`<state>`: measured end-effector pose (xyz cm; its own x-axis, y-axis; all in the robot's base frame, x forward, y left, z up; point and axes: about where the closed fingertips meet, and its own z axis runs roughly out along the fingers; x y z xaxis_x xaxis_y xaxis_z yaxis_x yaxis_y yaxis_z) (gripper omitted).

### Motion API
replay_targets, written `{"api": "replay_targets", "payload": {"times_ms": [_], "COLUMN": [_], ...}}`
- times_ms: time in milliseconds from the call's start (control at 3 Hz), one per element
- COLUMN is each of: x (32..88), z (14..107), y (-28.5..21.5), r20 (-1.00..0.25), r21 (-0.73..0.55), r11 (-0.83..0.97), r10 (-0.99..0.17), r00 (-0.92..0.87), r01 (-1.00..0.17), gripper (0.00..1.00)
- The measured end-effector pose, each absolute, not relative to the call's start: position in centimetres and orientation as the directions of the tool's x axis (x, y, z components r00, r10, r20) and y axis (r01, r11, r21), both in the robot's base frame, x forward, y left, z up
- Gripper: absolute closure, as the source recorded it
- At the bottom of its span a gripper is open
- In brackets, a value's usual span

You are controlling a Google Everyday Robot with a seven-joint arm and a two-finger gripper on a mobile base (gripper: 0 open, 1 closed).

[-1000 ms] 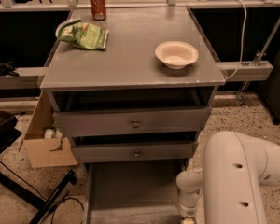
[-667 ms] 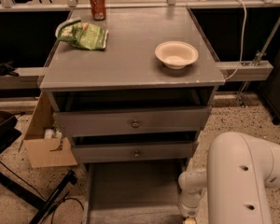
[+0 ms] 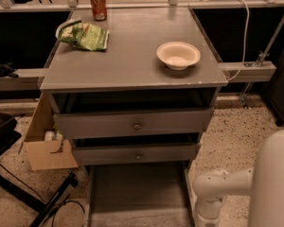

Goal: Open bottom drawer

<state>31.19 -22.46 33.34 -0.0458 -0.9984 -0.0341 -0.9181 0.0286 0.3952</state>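
Observation:
The bottom drawer point(image 3: 137, 193) stands pulled far out toward the camera, and its plain grey inside shows. Its front panel and knob lie below the picture's lower edge. Above it are two grey drawer fronts with round knobs, a medium one point(image 3: 132, 124) and a slimmer one point(image 3: 137, 154), both slightly out. My white arm point(image 3: 213, 197) reaches down at the lower right, beside the open drawer's right side. The gripper is below the frame edge and out of view.
On the grey cabinet top point(image 3: 132, 65) sit a white bowl point(image 3: 178, 55), a green chip bag point(image 3: 84, 34) and a red can point(image 3: 98, 4). A cardboard box point(image 3: 45, 148) and black stand legs point(image 3: 33, 202) are on the floor at the left.
My arm has shifted to the right, away from the cabinet. The bottom drawer stays pulled out.

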Motion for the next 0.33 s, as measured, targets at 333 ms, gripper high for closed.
{"api": "replay_targets", "payload": {"times_ms": [333], "x": [27.45], "z": [40.52], "y": [-23.05], "r20": [0.039], "r21": [0.455], "r11": [0.059], "r10": [-0.998], "r00": [-0.046], "r01": [-0.888], "gripper": [0.00]}}
